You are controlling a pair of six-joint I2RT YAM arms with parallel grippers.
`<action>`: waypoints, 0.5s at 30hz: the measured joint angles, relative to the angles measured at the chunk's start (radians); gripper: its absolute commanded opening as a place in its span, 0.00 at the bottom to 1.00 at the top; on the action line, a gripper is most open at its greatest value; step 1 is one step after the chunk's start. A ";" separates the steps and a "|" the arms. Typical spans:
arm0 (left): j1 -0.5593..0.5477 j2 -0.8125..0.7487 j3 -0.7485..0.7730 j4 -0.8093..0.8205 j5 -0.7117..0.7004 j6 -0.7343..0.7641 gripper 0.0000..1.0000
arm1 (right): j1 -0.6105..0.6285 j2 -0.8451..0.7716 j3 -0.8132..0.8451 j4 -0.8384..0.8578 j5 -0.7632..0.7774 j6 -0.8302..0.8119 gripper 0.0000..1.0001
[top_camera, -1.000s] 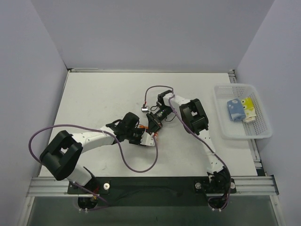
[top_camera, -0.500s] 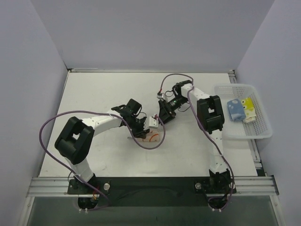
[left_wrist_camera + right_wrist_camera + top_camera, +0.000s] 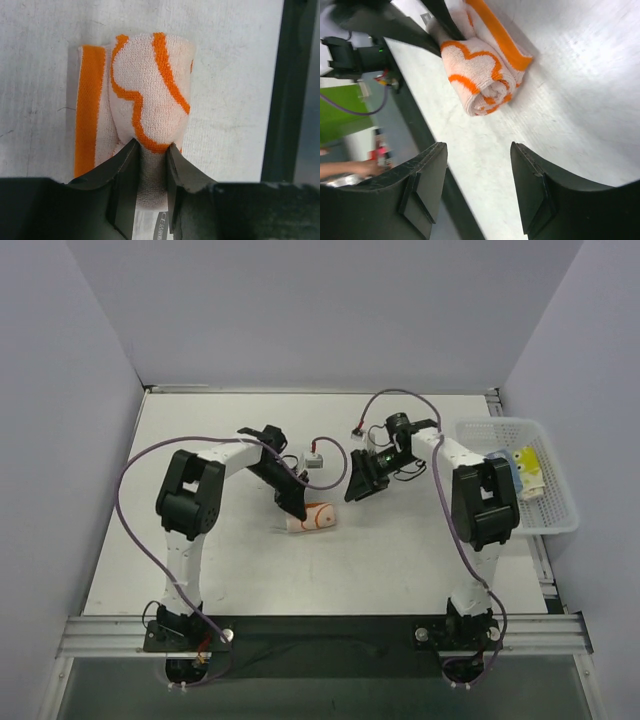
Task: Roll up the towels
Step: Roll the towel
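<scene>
Pinching the near end of a rolled cloth towel (image 3: 145,90), pale terry with bright orange flower outlines and an orange edge stripe, the left claw (image 3: 150,150) is closed on the cloth, its two dark fingers squeezing the roll's core. The roll lies flat on the white tabletop (image 3: 200,440) and stretches straight ahead of that claw. A striped flap lies flat along the roll's side, on the left in the claw's own view.

Near the roll's far end hangs the right claw (image 3: 479,150), fingers spread wide and holding nothing. The roll sits ahead of it, apart from both fingers.

Well off to that claw's outer side stands a white plastic mesh basket (image 3: 520,527) holding a light blue towel (image 3: 497,472) and a yellow towel (image 3: 527,472), both seemingly rolled.

The task looks nearly complete. The orange-patterned towel appears mostly wound, and probably all that is left is winding in the flap and carrying the roll to the basket.
</scene>
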 measured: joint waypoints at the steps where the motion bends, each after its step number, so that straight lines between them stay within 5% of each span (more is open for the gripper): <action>1: 0.009 0.035 0.036 -0.043 0.021 0.007 0.26 | -0.003 -0.032 -0.003 0.010 0.020 -0.019 0.54; 7: 0.051 0.182 0.179 -0.245 0.126 0.051 0.27 | 0.035 -0.235 -0.024 0.080 0.144 -0.209 0.55; 15: 0.057 0.280 0.275 -0.411 0.157 0.066 0.29 | 0.330 -0.377 -0.237 0.280 0.369 -0.439 0.57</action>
